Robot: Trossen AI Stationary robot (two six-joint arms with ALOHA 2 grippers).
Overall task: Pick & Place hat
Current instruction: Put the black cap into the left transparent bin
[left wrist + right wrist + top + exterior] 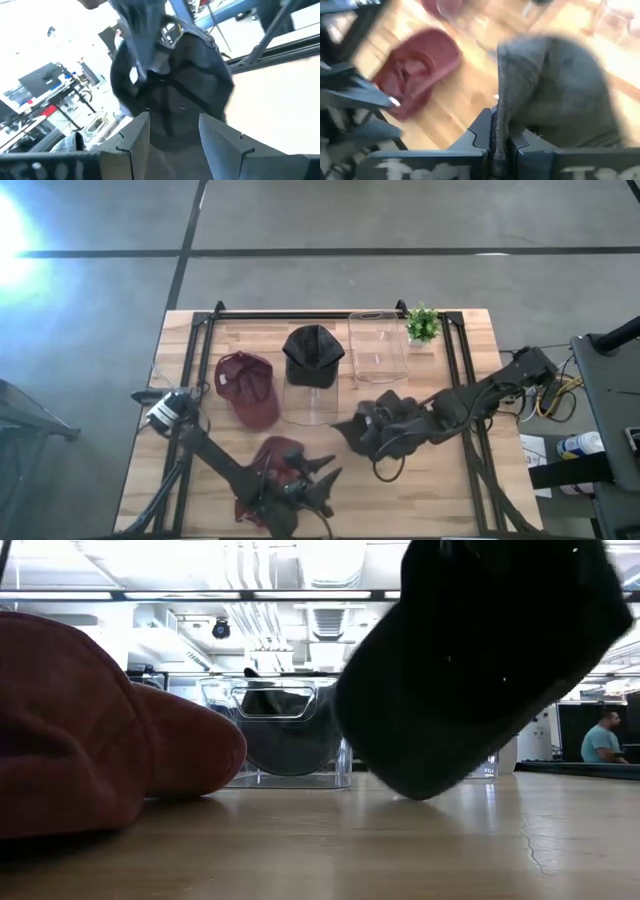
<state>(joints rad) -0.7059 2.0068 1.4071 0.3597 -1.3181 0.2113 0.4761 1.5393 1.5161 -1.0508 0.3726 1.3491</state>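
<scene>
Dark cap (372, 427) hangs off the table mid-right, brim edge pinched tight in the right gripper (499, 134) w/ crown free over bare tabletop, while left gripper (318, 483), fingers spread, waits by the near red cap (280, 456).

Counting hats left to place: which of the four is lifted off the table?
The black hat pinched in the right tool; the rest lie on the table or a bin.
</scene>
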